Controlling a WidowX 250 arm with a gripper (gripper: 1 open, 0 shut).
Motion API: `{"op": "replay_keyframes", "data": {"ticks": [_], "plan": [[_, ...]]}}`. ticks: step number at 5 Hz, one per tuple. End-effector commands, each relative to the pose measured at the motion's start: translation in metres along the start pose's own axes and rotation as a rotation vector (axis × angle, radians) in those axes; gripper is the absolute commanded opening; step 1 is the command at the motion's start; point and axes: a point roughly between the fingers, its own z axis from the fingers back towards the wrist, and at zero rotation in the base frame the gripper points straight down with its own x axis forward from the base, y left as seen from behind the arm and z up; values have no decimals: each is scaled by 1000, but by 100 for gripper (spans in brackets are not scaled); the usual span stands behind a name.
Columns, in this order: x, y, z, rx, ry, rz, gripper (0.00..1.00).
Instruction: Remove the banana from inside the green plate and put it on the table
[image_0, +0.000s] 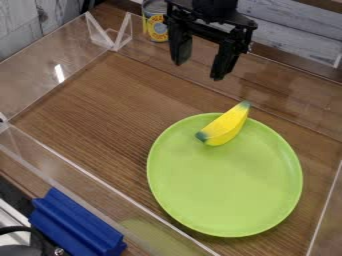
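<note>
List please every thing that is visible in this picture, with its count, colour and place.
banana: one, yellow with a green tip, lying on the upper part of the plate.
green plate: one, lime green, on the right half of the table.
table: one, brown wood grain, under everything.
clear walls: transparent, around the table's edges.
blue block: one, blue, bottom left corner, near the wall.
yellow object: one, behind the arm at the top; a cylindrical can.
gripper: one, black, open, pointing down above the table, behind the plate, holding nothing.

No readable text, labels or numbers anywhere.
</note>
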Motion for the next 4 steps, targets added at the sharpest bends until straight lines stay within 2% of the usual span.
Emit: {"op": "replay_keyframes", "data": {"ticks": [1,2,4], "plan": [[2,0,-1,-2,-2,-4,100],[5,1,0,-5,-7,-11,100],[11,3,13,-20,-27,-26,100]]}}
